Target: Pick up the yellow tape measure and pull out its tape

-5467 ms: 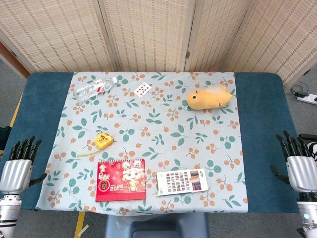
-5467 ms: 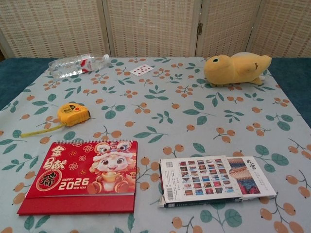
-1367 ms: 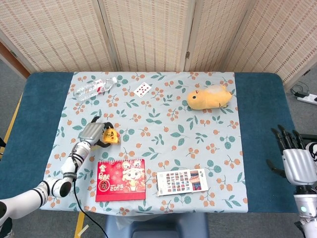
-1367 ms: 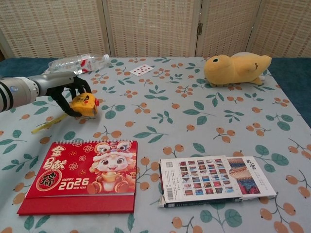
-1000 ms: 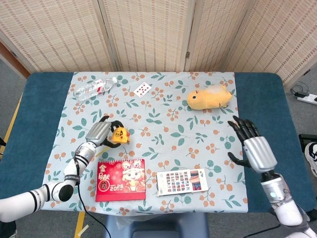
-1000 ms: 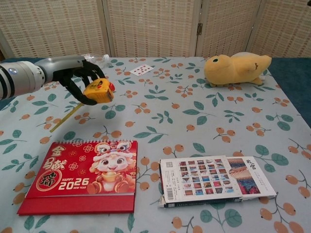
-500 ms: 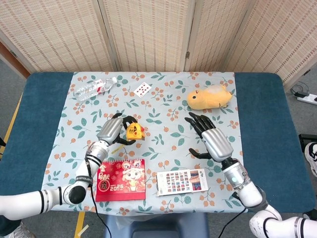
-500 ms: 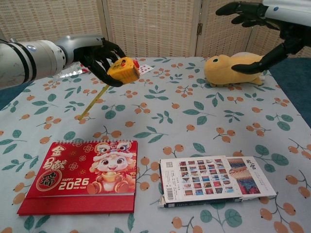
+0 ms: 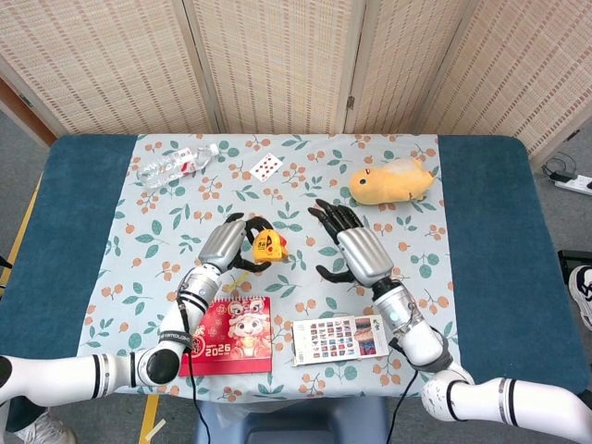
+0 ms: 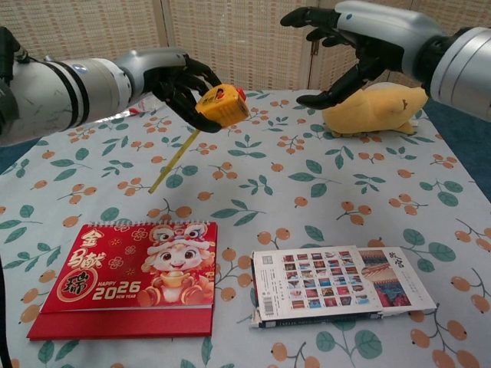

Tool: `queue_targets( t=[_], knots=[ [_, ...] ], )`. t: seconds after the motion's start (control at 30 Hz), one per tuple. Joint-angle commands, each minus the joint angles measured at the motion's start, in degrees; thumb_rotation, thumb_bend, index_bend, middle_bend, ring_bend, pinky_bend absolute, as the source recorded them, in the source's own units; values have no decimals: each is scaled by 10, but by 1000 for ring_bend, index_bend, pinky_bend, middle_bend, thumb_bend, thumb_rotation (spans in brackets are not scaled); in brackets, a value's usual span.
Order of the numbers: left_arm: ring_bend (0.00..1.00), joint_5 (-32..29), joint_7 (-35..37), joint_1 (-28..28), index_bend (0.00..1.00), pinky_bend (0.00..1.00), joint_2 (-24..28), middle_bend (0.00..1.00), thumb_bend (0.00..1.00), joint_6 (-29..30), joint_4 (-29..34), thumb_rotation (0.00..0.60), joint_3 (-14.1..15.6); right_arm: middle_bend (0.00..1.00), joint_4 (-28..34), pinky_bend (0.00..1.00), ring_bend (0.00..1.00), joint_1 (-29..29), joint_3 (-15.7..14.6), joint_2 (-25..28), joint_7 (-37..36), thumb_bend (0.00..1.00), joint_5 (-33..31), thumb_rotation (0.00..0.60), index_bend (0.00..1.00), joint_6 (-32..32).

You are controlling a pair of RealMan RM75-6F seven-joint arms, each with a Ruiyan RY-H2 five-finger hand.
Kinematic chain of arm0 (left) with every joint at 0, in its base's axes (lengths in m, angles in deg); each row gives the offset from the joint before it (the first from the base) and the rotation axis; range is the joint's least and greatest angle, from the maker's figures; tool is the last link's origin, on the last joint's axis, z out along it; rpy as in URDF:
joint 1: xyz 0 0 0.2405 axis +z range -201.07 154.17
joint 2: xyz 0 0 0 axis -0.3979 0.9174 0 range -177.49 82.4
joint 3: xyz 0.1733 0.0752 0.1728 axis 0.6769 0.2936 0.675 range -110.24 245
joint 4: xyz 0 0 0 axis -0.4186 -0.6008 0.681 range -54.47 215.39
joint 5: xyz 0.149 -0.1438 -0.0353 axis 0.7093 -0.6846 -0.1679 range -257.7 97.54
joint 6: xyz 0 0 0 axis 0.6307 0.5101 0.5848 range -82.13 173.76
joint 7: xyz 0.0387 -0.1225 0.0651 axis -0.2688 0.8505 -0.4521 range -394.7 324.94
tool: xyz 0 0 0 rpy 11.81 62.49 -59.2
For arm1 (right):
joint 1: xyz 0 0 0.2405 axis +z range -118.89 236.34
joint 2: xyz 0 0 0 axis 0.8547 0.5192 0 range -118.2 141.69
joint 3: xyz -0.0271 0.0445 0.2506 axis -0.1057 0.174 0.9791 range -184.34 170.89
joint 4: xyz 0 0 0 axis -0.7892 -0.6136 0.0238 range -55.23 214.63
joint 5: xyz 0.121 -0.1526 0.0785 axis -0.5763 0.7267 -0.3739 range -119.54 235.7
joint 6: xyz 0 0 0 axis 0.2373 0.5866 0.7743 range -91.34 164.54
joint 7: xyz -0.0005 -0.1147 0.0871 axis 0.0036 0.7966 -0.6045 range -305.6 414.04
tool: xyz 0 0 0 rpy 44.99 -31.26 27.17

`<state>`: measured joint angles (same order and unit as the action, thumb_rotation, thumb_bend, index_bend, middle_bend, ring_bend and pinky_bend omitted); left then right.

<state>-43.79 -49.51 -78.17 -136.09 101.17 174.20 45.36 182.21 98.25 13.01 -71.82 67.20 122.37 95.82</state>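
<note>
Nearest, flat on the table [image 9: 490, 185]: red calendar [image 10: 126, 274] at the left, picture book [image 10: 341, 285] at the right. Not part of the job, just lying there under the arms.

Higher up, in the middle: tape measure [image 10: 222, 105] off the table, gripped by the left hand [image 10: 173, 80] with fingers wrapped round the case. Held up high, probably so the other hand can get at the tape. A short bit of tape [image 10: 175, 161] already out — hanging down and to the left from the case, its end near the cloth or on it, hard to tell.

Just beside it: right hand [image 10: 341, 46], fingers spread wide, holding nothing. Close to the case but not touching. Looks set to come in and pinch the tape. Picking up looks done; pulling not yet begun.

Tricky bit, at a guess: loose end hangs on the side away from the right hand, so a reach across or a turn of the case is needed first.

Farther back: yellow plush toy [image 9: 393, 181] at the right, a card [image 9: 265, 166] in the middle, a bottle [image 9: 176, 164] on its side at the far left.
</note>
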Motion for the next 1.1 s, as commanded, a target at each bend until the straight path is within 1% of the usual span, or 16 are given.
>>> queue_targets(
  t=[0.03,0.23,0.63,1.1],
  knots=[
    [486,-10,-4,-5,604,113,-4,560,472,6,3,600,-3,0,-11,0,0,12,3,-19,10,326,-13,600,0,6],
    [489,-29,-1,-12,604,114,-11,562,481,8,0,600,-10,0,-33,0,0,26,4,-46,13,326,-26,600,0,15],
    [493,-40,3,-19,604,128,-18,562,484,16,-1,600,-17,0,-67,0,0,49,6,-92,17,327,-26,600,0,36],
    [499,-42,1,-27,604,152,-26,567,490,23,-2,600,-17,0,-98,0,0,67,12,-118,14,325,-25,600,0,44]
  ],
)
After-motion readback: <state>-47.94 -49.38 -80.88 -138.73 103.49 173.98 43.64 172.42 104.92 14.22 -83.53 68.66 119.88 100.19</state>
